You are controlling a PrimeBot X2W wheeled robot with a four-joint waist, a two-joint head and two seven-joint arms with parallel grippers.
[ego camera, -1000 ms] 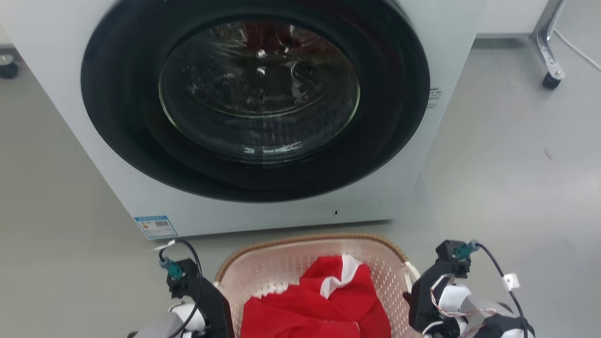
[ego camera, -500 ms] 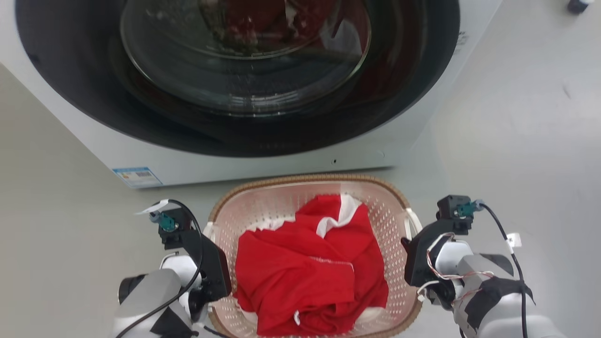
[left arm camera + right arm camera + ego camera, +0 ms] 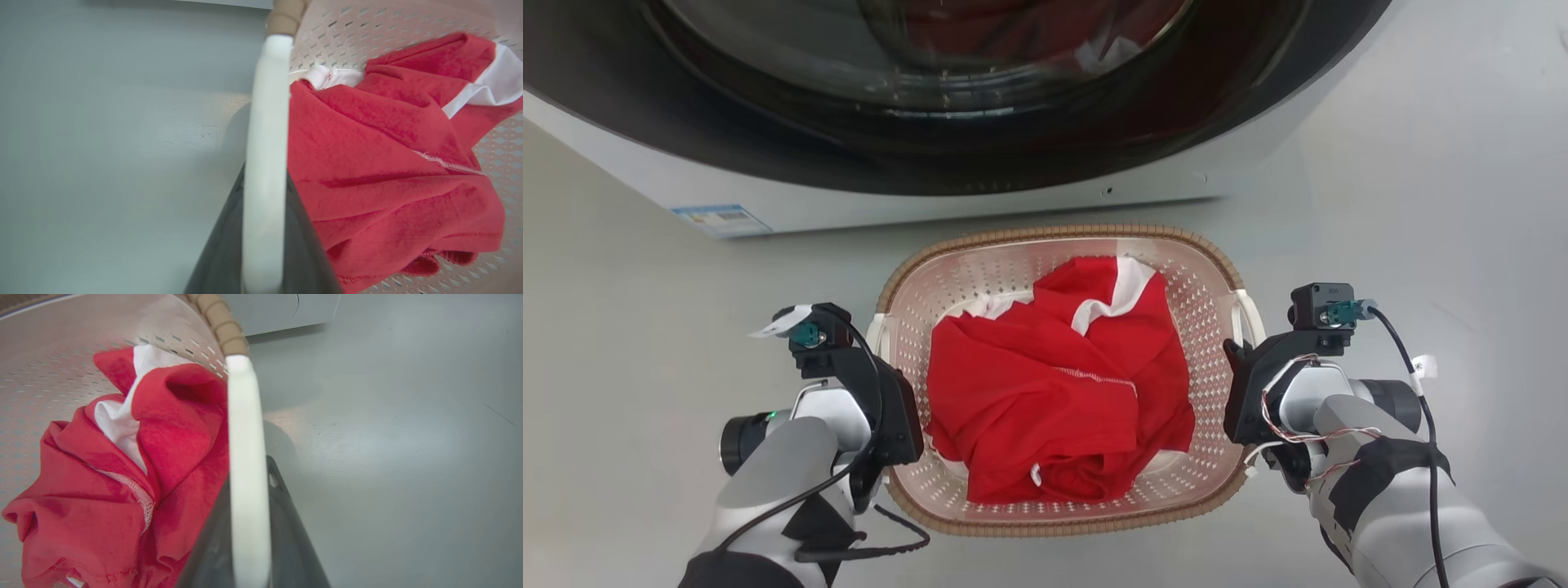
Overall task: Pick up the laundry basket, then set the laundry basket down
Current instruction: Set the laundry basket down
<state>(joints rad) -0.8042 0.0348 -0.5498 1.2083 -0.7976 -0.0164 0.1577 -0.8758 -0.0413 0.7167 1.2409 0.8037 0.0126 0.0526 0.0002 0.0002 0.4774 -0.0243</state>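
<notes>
Right, both claws are engaged. The laundry basket point(image 3: 1054, 232) is squarely between the arms, just in front of the washing machine point(image 3: 890, 208), with a red garment point(image 3: 1054, 384) heaped inside. The left gripper point(image 3: 265, 188) is closed around the white left handle point(image 3: 267, 102), and the right gripper point(image 3: 247, 482) likewise around the white right handle point(image 3: 241, 408). In each wrist view the handle strip runs straight up between the two dark fingers, so I read both as clamped on it, not merely beside it.

The basket's long axis looks to run side to side, handle to handle, with each arm equally near its own end. My guess is that the coming move must be level and shared, or the load tips.

Hard to make out: the basket's underside is hidden, so I cannot tell whether it rests on the grey floor point(image 3: 1421, 204) or hangs clear. In the head view the fingertips are hidden at the handles, and the washer's upper part is cut off.
</notes>
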